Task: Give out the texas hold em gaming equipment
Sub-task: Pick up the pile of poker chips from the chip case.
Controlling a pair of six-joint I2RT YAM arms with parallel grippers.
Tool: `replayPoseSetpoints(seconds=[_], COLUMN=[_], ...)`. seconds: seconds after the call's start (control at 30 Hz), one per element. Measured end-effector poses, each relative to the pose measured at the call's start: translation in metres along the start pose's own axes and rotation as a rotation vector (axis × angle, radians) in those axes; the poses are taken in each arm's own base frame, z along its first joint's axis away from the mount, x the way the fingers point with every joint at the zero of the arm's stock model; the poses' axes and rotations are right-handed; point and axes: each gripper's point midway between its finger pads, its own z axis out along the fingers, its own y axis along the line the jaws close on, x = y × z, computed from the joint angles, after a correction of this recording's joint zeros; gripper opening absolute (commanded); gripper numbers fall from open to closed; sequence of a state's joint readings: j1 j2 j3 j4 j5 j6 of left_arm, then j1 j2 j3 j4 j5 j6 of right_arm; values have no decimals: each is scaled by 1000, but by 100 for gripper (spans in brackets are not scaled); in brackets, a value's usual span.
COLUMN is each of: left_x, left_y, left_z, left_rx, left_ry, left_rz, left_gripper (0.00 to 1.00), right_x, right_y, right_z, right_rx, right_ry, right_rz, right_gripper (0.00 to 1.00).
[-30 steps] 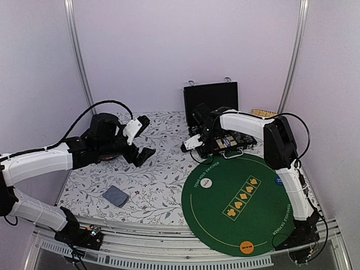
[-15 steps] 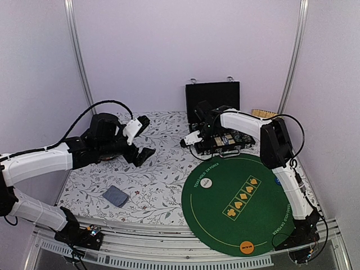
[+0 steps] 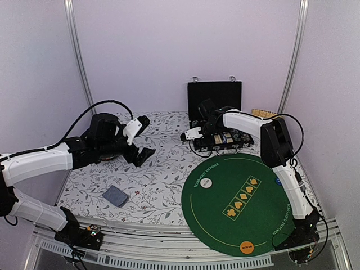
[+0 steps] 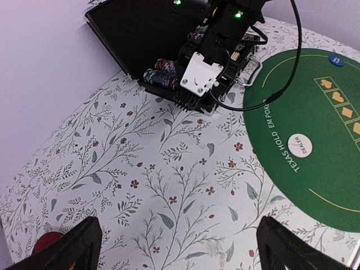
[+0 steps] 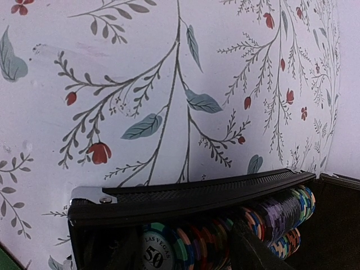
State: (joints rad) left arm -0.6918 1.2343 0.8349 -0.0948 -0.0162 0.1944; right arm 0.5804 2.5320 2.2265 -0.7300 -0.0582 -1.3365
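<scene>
A black case stands open at the back, with rows of striped poker chips in its tray. My right gripper reaches into the tray. In the right wrist view, the gripper is open, its two fingers either side of a run of chips. The left gripper hovers wide open over the floral cloth, and its wrist view shows the gripper holding nothing. On the green mat lie a white dealer disc, a blue disc and an orange disc. A blue-grey card pack lies front left.
A tan woven piece sits behind the case at the right. A red round object shows under the left arm. The right arm's cable hangs over the mat's edge. Walls close in on both sides.
The right gripper has shifted slightly toward the back at the case and its jaws have widened. The left arm has not moved.
</scene>
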Motion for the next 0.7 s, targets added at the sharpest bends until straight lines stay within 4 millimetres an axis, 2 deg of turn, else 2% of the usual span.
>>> replayPoseSetpoints(seconds=[0.17,0.37,0.7], left_x=[0,0,-5], left_y=[0,0,1], left_z=[0,0,-4], left_rx=[0,0,-4], left_ry=[0,-2,-17], left_rz=[0,0,0], left_gripper=[98,98,98], right_x=[0,4,6], right_y=[0,1,1], right_z=[-1,-3,-4], right_rx=[1,-7,-24], right_ry=[1,5,-30], right_rz=[20,45,73], right_gripper=[56,63,53])
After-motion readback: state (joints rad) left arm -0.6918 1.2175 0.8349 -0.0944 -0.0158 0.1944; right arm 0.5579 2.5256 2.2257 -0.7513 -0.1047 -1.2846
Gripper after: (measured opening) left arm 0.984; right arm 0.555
